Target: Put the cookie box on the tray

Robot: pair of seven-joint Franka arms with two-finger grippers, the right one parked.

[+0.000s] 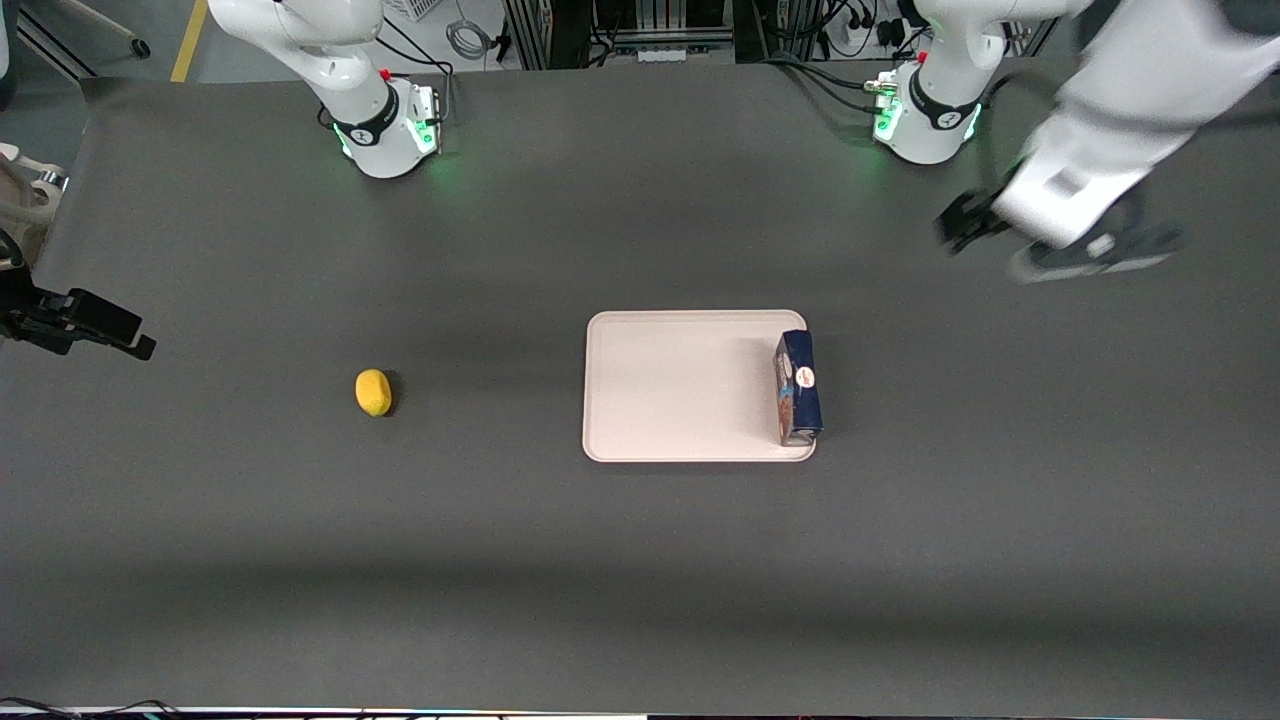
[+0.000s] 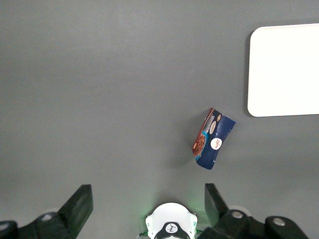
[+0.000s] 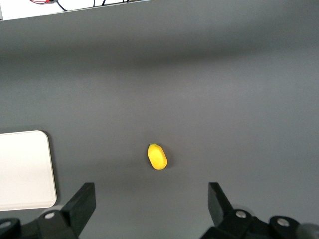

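We record the scene from the edge nearest the front camera outward.

1. The dark grey table (image 1: 640,580) carries three loose items across its middle band.
2. A small yellow lemon-like object (image 1: 373,391) lies toward the parked arm's end. In the front view it is at 9 o'clock from the tray and well apart from it.
3. The pale pinkish-white tray (image 1: 680,385) lies flat near the table's centre. It has rounded corners and a low rim.
4. The cookie box (image 1: 798,387) is dark navy with a white round logo and a brown picture on its face. In the front view it sits along the tray's 3 o'clock rim, its long side parallel to that rim.
5. The left wrist view does not agree. There the cookie box (image 2: 213,138) appears tilted on the bare table, near a corner of the tray (image 2: 284,69) but apart from it. We cannot settle which placing holds.
6. The left arm's gripper (image 1: 968,220) is blurred in the front view. It is at about 2 o'clock from the box, farther from the camera, toward the working arm's end and well clear of the tray.
7. In the wrist view the gripper (image 2: 147,199) has its fingers (image 2: 79,204) spread wide apart with nothing between them.
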